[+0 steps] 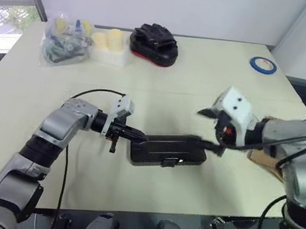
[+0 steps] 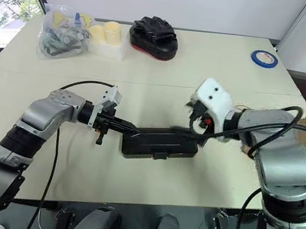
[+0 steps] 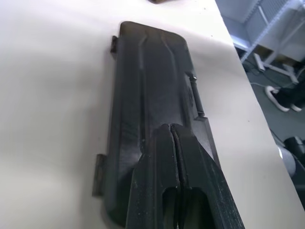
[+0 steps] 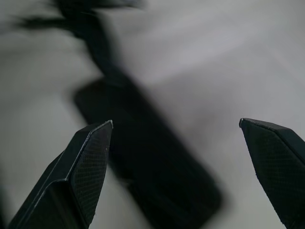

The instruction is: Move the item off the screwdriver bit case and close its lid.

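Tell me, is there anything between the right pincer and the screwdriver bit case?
Nothing visible stands between them. The right pincer, open, hangs just above the right end of the screwdriver bit case, whose lid lies down flat. The kraft paper bag lies off the case, partly hidden behind the right arm.

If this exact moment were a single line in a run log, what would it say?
slim dark plastic case: lid down, on table | left hand: shut, at case end | right hand: open above case | brown paper bag: off case

Matt dark plastic case (image 1: pixel 167 150), smooth tabletop (image 1: pixel 205 88)
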Robot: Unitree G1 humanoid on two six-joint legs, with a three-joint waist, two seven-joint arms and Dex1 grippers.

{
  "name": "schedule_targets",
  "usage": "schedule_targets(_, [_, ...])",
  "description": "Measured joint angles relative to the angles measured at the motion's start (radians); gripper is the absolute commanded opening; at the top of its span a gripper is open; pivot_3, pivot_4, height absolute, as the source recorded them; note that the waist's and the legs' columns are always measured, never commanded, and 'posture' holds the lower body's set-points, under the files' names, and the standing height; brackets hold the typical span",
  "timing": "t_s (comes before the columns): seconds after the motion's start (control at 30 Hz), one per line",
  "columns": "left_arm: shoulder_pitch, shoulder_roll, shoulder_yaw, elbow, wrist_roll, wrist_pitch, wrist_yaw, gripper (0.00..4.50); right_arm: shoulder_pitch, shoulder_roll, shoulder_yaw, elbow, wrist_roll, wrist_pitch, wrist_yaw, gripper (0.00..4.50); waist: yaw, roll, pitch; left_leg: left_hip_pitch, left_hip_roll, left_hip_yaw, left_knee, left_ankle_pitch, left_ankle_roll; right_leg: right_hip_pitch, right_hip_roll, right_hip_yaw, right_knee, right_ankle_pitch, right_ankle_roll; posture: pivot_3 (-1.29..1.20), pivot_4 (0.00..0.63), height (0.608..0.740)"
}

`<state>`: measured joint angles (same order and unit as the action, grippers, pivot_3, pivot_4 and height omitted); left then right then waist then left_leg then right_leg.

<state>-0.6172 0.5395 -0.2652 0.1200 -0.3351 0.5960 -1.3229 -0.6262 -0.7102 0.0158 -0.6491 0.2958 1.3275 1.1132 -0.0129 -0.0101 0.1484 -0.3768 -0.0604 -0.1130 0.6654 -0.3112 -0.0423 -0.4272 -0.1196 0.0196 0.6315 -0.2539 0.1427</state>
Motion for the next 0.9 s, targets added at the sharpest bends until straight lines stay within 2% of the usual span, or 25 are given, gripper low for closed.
schedule_targets(0.2, [0.025,0.057,-0.056,0.069,0.043,-0.136,-0.086,0.0,0.112,-0.02,0.025,-0.009,0.107,-0.01,-0.032,4.42,0.002,0.0,-0.001,0.003,0.0,0.0,0.0,-0.001,0.002,0.003,0.0,0.0,0.0,0.0,0.0,0.0,0.15,0.74])
schedule_targets(0.33, [0.002,0.043,-0.073,0.153,0.051,-0.25,-0.101,0.0,0.145,-0.024,0.087,0.047,0.113,-0.071,-0.086,4.42,0.005,0.001,-0.002,0.006,0.0,0.0,0.001,-0.003,0.005,0.008,0.0,-0.001,0.0,0.0,0.0,0.0,0.15,0.74])
schedule_targets(0.4, [-0.008,0.036,-0.076,0.179,0.052,-0.275,-0.101,0.0,0.155,-0.026,0.103,0.06,0.117,-0.091,-0.102,3.9,0.008,0.001,-0.002,0.008,0.0,0.0,0.002,-0.003,0.005,0.011,0.0,-0.003,0.0,0.0,0.0,0.0,0.15,0.74])
schedule_targets(0.47, [-0.021,0.019,-0.076,0.217,0.054,-0.285,-0.1,0.0,0.165,-0.028,0.118,0.073,0.119,-0.108,-0.123,3.15,0.012,0.001,-0.002,0.015,0.0,-0.001,0.001,-0.003,0.005,0.019,0.0,-0.004,-0.001,0.0,0.0,0.0,0.15,0.74])
schedule_targets(0.5, [-0.03,0.007,-0.074,0.235,0.064,-0.295,-0.083,0.0,0.18,-0.028,0.127,0.08,0.12,-0.116,-0.134,2.63,0.017,0.001,-0.002,0.02,0.0,-0.001,0.001,-0.003,0.006,0.024,0.0,-0.004,-0.002,0.0,0.0,0.0,0.15,0.74])
schedule_targets(0.67, [-0.052,0.003,-0.056,0.264,0.087,-0.303,-0.033,0.0,0.236,-0.028,0.171,0.087,0.13,-0.136,-0.169,0.03,0.019,0.001,-0.002,0.02,0.0,-0.002,0.0,-0.004,0.008,0.023,0.0,-0.003,-0.002,-0.001,0.0,0.0,0.15,0.74])
schedule_targets(0.9, [-0.058,-0.024,-0.032,0.259,0.087,-0.264,0.001,0.0,0.259,-0.025,0.215,0.087,0.142,-0.164,-0.221,0.03,0.025,0.001,-0.002,0.019,0.0,-0.003,0.0,-0.004,0.008,0.022,0.0,-0.003,-0.003,-0.001,0.0,0.0,0.15,0.74])
